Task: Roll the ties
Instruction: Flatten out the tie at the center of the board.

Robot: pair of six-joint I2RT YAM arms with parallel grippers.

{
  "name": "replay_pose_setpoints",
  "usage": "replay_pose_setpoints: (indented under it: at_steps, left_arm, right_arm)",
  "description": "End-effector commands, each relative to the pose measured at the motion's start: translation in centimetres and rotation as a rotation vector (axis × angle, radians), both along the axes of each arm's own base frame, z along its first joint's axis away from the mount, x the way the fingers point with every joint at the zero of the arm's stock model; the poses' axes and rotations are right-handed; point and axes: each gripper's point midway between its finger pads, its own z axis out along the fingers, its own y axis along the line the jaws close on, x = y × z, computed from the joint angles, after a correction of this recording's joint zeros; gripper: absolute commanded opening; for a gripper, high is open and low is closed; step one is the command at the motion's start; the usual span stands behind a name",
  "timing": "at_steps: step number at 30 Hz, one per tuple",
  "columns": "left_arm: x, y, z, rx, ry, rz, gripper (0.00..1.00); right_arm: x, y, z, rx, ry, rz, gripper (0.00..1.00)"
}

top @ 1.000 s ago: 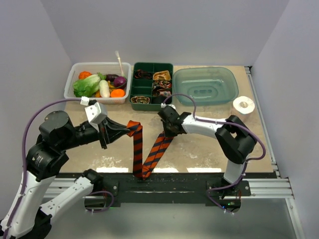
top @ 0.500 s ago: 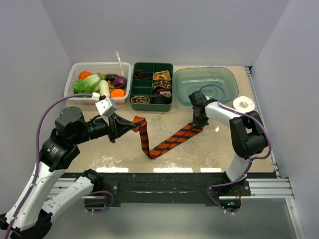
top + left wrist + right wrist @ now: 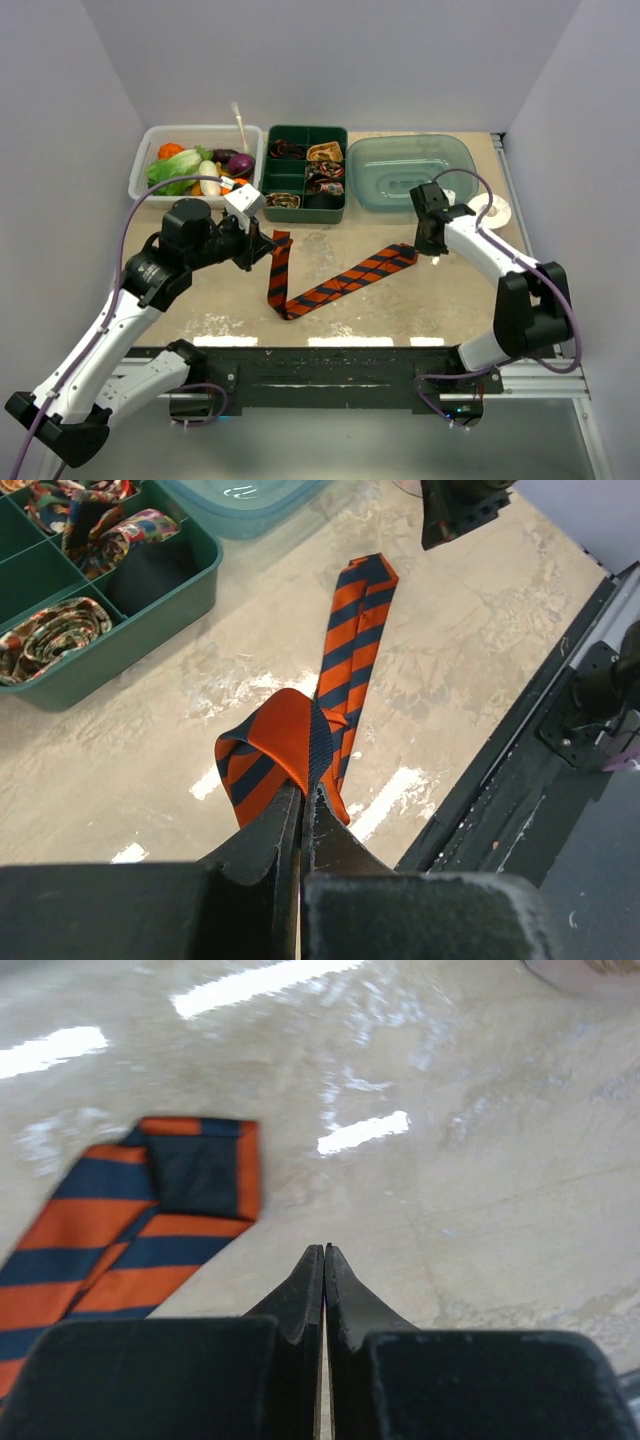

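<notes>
Left pincer (image 3: pixel 303 800) clamps the tie (image 3: pixel 350 645) at its nine-o'clock end; right pincer (image 3: pixel 323 1252), shut and empty, should pin the far end flat.

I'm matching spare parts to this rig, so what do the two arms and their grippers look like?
The left arm and right arm have white link shells with black joint housings. A purple cable loops along each. The left gripper and right gripper have black, tapering fingers; a white camera block sits at the left wrist.
</notes>
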Motion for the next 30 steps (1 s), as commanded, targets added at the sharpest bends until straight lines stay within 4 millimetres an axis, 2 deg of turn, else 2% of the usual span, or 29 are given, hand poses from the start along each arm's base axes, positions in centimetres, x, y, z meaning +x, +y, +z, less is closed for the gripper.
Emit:
replay_pose_setpoints:
  at_steps: [1, 3, 4, 7, 8, 9, 11, 13, 17, 20, 21, 25, 30]
  left_arm:
    - [0.7, 0.3, 1.0, -0.025, -0.041, 0.048, 0.00]
    - [0.8, 0.3, 1.0, -0.027, -0.040, 0.057, 0.00]
    - [0.9, 0.5, 1.1, -0.028, -0.041, 0.069, 0.00]
    - [1.1, 0.8, 1.2, -0.023, -0.042, 0.094, 0.00]
    - [1.1, 1.0, 1.4, -0.021, -0.046, 0.102, 0.00]
    - [1.1, 1.0, 1.6, -0.023, -0.050, 0.105, 0.00]
    - [1.1, 1.3, 1.9, -0.020, -0.057, 0.119, 0.00]
    - [1.1, 1.6, 2.1, -0.018, -0.064, 0.133, 0.00]
    - [1.0, 2.2, 2.7, -0.019, -0.080, 0.157, 0.00]
    - [1.2, 2.5, 2.4, -0.006, -0.077, 0.174, 0.00]
    - [1.2, 2.6, 2.4, -0.004, -0.075, 0.181, 0.00]
    - [1.8, 3.2, 1.4, 0.031, -0.055, 0.226, 0.00]
    - [2.9, 4.2, -0.4, 0.094, -0.020, 0.304, 0.00]
  right_arm:
    - [0.6, 7.3, 2.2, 0.099, -0.080, 0.205, 0.00]
    - [0.1, 10.1, 0.9, 0.125, -0.031, 0.264, 0.00]
    - [-0.3, 12.1, 0.3, 0.135, -0.024, 0.315, 0.00]
    - [-0.9, 15.0, -2.4, 0.140, 0.035, 0.374, 0.00]
    - [-1.0, 15.5, -3.0, 0.138, 0.052, 0.385, 0.00]
    - [-1.3, 15.8, -4.7, 0.125, 0.093, 0.391, 0.00]
    - [-1.6, 16.0, -5.9, 0.113, 0.130, 0.390, 0.00]
    - [-2.1, 15.3, -7.1, 0.076, 0.180, 0.375, 0.00]
    - [-2.2, 13.4, -7.6, 0.034, 0.207, 0.331, 0.00]
    - [-2.1, 11.0, -7.7, 0.034, 0.220, 0.288, 0.00]
    - [-2.2, 9.5, -7.9, 0.029, 0.233, 0.255, 0.00]
    - [-2.4, 6.4, -7.3, 0.013, 0.240, 0.209, 0.00]
    - [-3.0, 4.8, -7.2, -0.008, 0.257, 0.192, 0.00]
